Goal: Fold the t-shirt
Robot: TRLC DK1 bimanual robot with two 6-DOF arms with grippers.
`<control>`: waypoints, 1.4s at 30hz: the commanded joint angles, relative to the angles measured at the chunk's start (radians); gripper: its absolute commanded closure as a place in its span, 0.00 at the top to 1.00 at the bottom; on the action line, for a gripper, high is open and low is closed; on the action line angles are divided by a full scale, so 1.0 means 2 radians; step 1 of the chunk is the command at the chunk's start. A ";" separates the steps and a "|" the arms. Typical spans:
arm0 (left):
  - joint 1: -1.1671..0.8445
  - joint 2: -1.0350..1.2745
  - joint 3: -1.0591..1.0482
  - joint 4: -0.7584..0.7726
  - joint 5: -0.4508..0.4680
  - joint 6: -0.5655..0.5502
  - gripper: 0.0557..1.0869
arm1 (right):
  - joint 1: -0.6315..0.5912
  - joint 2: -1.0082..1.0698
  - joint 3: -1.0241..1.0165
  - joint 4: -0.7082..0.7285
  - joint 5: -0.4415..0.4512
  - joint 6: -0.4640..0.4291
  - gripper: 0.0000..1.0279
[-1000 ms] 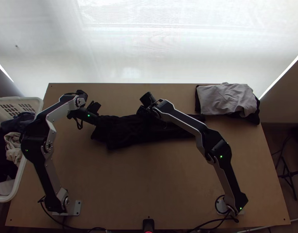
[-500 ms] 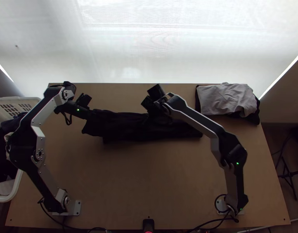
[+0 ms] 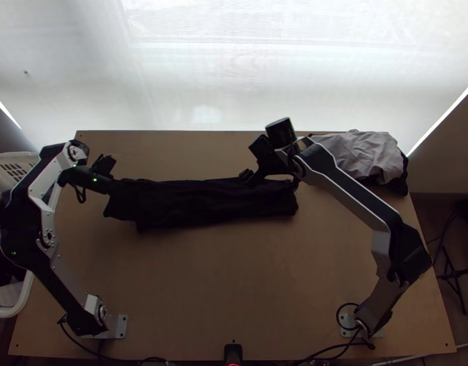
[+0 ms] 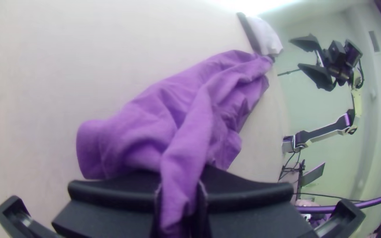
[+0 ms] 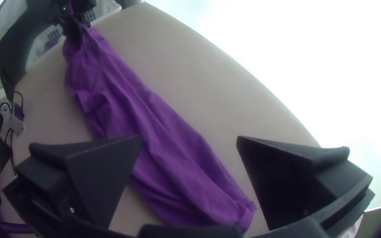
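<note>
The t-shirt lies as a long dark strip across the table's far half, creased lengthwise. At its left end is my left gripper; in the left wrist view the shirt looks purple, and my left gripper is shut on a pinched fold of it. Over the strip's right part hangs my right gripper. The right wrist view has my right gripper with its fingers wide apart above the shirt, no cloth clamped between them.
A pile of folded grey and black cloth lies at the table's far right corner. At the left edge stands a white basket with clothes, partly under the left arm. A small black device sits at the near edge.
My left gripper has moved left, drawing the shirt along with it; the strip now lies farther left. The right gripper has moved right along the strip.
</note>
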 commanded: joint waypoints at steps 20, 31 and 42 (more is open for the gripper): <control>-0.140 -0.020 0.120 -0.023 -0.042 -0.087 0.03 | -0.029 -0.095 -0.107 0.012 0.000 0.010 0.96; -0.257 0.034 0.217 -0.023 -0.041 -0.146 0.04 | -0.055 -0.141 -0.166 0.027 0.000 0.017 0.96; -0.327 0.149 0.342 -0.023 -0.043 -0.196 0.03 | -0.071 -0.164 -0.197 0.040 0.000 0.021 0.96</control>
